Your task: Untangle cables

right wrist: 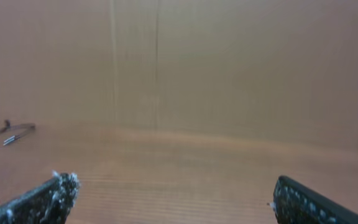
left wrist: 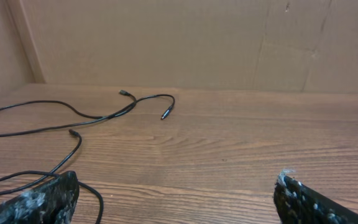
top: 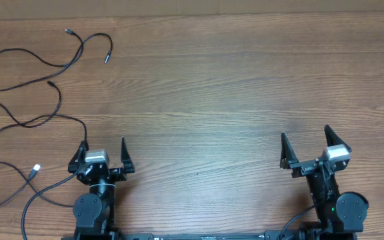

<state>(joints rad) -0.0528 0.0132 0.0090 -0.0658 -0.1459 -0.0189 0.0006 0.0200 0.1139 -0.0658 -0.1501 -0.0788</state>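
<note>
Cables [top: 59,100] lie spread over the left side of the wooden worktop [top: 212,87], all of them thin, black and limp. They rest flat in loose, wandering curves rather than in one knot. The farthest cord sweeps round in a wide loop near the left edge. It ends in two small plugs close together, one pale grey [top: 67,31] and one dark [top: 107,59]. A second cord begins at a small dark plug [top: 50,83], bends back toward the left edge and then runs down to the left fingers [top: 124,155]. It reaches the outer one, as seen from overhead, and whether they touch cannot be told. Nearer the front edge, more cord trails off the left side, and one end carries a whitish tip [top: 37,169].

The left wrist view shows the same far cords [left wrist: 104,116] ahead on the wood, in front of a brown cardboard wall [left wrist: 166,37].

Both pairs of fingers are spread wide and released, grasping nothing. The left fingers are at the front left, and the right fingers [top: 286,152] sit at the front right, well apart from every cord.
</note>
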